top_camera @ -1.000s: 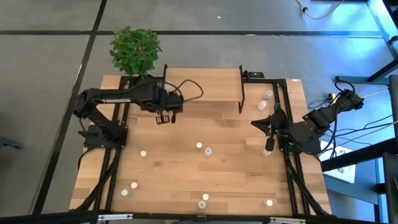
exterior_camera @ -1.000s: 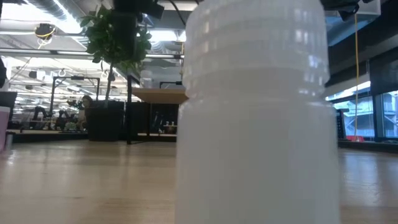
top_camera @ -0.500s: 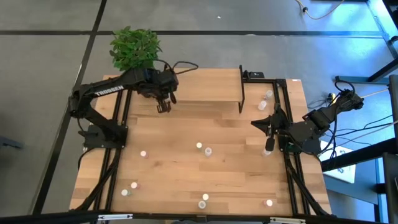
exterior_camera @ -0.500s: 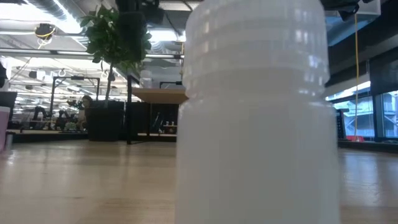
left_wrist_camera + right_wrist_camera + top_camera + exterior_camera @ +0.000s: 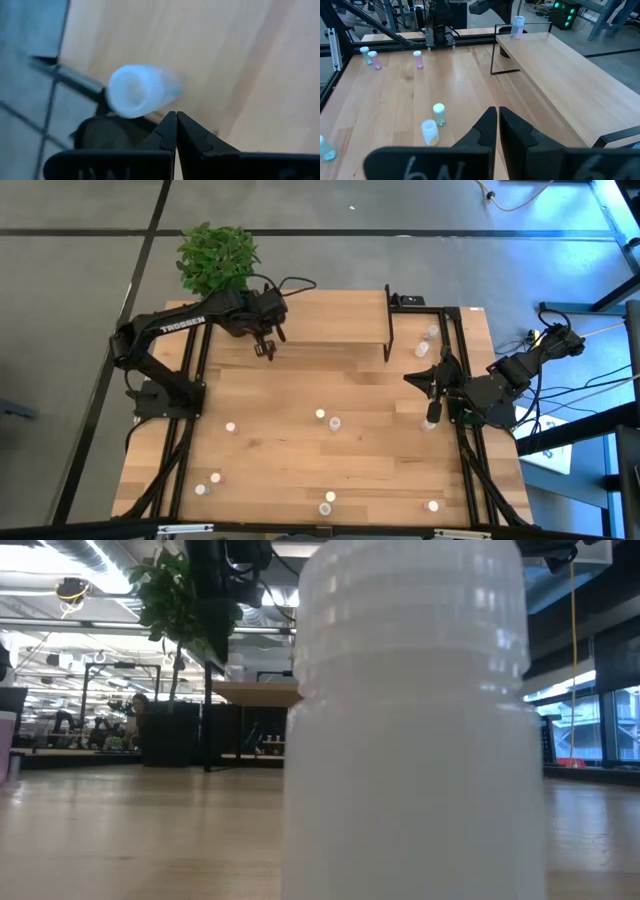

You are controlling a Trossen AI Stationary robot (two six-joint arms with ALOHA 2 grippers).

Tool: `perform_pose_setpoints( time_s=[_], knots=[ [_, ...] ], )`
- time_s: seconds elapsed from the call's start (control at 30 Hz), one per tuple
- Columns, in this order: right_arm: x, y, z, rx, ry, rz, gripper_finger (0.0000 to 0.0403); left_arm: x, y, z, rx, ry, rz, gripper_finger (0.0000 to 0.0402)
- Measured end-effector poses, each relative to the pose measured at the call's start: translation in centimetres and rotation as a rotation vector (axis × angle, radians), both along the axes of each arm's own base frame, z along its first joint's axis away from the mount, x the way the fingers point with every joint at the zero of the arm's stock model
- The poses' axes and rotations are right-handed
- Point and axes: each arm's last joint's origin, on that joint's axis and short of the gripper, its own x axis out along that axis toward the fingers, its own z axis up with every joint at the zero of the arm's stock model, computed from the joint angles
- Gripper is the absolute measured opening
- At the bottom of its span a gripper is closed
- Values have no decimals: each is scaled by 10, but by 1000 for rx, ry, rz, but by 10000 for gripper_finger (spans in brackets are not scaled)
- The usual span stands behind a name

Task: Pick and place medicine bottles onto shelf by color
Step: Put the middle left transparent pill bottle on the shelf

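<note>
Bottle [image 5: 136,91] | white-capped, translucent; on shelf [image 5: 225,60] | left pincer [image 5: 176,131] closed, empty

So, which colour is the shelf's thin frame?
Black: the thin metal frame under the light-wood shelf board shows best in the right wrist view.

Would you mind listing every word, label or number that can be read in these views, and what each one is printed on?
"TROSSEN": white letters along the left arm, in the high view.
White markings on the right gripper body in the right wrist view: cut off, not readable.
White markings on the left gripper body in the left wrist view: cut off, not readable.
The bottles show no readable label.
</note>
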Motion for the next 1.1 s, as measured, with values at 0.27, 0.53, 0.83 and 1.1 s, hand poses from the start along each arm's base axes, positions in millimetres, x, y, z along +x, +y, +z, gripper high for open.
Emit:
perform_pose_setpoints(
  time_s=[0.27,0.53,0.83,1.1],
  knots=[
    [0,0,0,0,0,0,23,-2,5,-5,1,6,0,0],
    [0,0,0,0,0,0,23,2,8,-4,31,-14,-40,0],
    [0,0,0,0,0,0,23,4,12,-2,63,-38,-49,0],
    [0,0,0,0,0,0,23,2,20,-1,84,-54,-42,0]
  ],
)
